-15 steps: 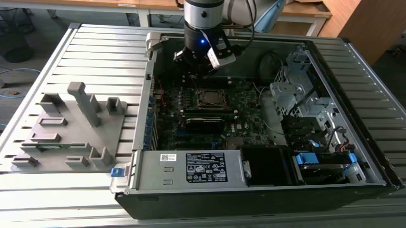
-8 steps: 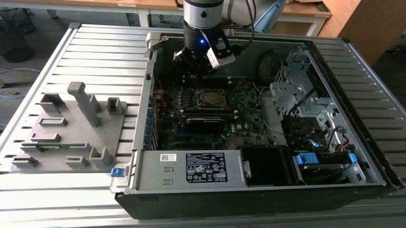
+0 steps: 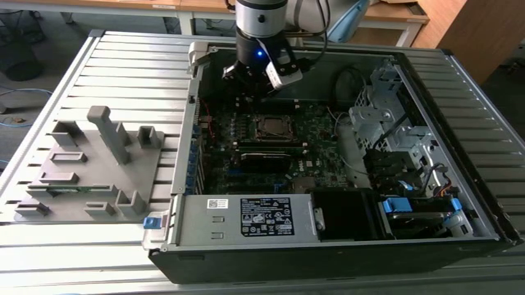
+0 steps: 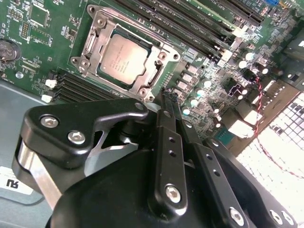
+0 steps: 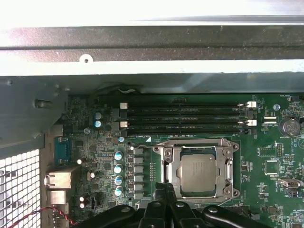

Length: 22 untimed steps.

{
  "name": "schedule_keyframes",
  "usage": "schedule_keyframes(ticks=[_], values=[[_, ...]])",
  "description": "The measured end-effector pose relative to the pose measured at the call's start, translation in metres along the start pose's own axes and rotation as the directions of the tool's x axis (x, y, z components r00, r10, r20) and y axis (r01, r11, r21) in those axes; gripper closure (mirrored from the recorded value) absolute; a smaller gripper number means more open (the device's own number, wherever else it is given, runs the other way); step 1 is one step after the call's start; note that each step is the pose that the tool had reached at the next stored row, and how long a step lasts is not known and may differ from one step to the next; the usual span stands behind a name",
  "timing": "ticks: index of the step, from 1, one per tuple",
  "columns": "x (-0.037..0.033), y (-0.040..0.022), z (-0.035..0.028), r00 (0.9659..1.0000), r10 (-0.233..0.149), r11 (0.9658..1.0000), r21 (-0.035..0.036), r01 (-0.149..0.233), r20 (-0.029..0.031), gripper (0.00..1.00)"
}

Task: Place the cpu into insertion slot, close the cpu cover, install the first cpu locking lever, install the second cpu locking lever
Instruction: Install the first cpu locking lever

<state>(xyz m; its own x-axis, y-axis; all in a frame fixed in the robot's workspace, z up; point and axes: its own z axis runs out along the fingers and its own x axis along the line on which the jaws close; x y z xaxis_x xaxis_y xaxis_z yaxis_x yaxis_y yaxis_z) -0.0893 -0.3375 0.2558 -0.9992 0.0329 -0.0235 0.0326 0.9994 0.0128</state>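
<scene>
Grey-brown metal marks the cpu (image 4: pixel 124 59), which lies seated in its socket on the green motherboard (image 5: pixel 266 190). The silvery cpu cover (image 4: pixel 97 26) is folded down around it, and the chip shows through the frame's window. The black gripper (image 4: pixel 167 99) hangs just beside one edge of the socket, its slim fingers pressed together on nothing (whether the tips touch the board I cannot tell). In the exterior view the arm stands over the open computer case (image 3: pixel 345 258), which rests on a slatted metal table (image 3: pixel 123 61).
</scene>
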Motion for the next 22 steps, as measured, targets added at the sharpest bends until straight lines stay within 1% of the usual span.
schedule_keyframes(ticks=[6,14,19,20,22], values=[[0.0044,-0.0002,0.0,1.0,0.0,1.0,0.0,0.0,0.0,0.89],[0.0157,-0.0005,0.0001,1.0,0.0,1.0,0.0,0.0,0.0001,0.89],[0.0198,-0.0007,0.0002,1.0,0.0,1.0,-0.0003,0.0,-0.0001,0.89],[0.0202,-0.0007,0.0001,1.0,0.0,1.0,-0.0055,0.0,-0.0004,0.89],[0.0205,-0.0007,0.0003,1.0,0.001,0.9995,-0.0305,-0.001,-0.0009,0.89]])
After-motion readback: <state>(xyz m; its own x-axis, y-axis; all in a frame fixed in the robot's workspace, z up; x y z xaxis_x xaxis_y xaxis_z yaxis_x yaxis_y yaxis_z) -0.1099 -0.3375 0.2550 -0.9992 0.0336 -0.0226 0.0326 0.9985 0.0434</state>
